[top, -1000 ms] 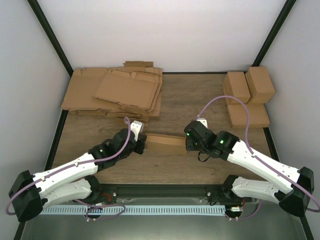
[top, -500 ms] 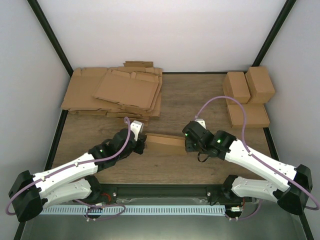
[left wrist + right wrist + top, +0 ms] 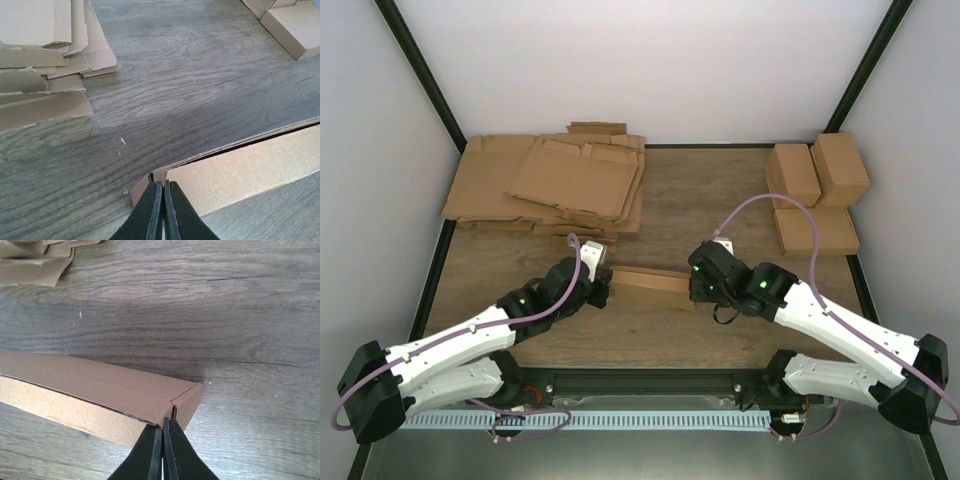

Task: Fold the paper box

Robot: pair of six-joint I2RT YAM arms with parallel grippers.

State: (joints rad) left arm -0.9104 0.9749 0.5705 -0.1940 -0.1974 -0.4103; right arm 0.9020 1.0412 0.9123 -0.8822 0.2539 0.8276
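Observation:
The paper box [image 3: 648, 287] lies as a long, low brown box in the middle of the table, between my two arms. My left gripper [image 3: 608, 291] is at its left end. In the left wrist view the shut left gripper [image 3: 163, 184] has its tips against the box's [image 3: 240, 175] near corner, where a small flap sticks out. My right gripper [image 3: 692, 292] is at the right end. In the right wrist view that gripper [image 3: 163, 420] is shut, with its tips touching the near right corner of the box [image 3: 100, 385]. Nothing shows between either pair of fingers.
A loose pile of flat cardboard sheets [image 3: 555, 185] covers the back left of the table; its edge [image 3: 40, 75] reaches toward the left arm. Several folded brown boxes [image 3: 815, 195] sit at the back right. Black frame posts and white walls enclose the table.
My right gripper has closed its jaws at the box's right corner and shifted slightly. The left arm and the box have hardly moved.

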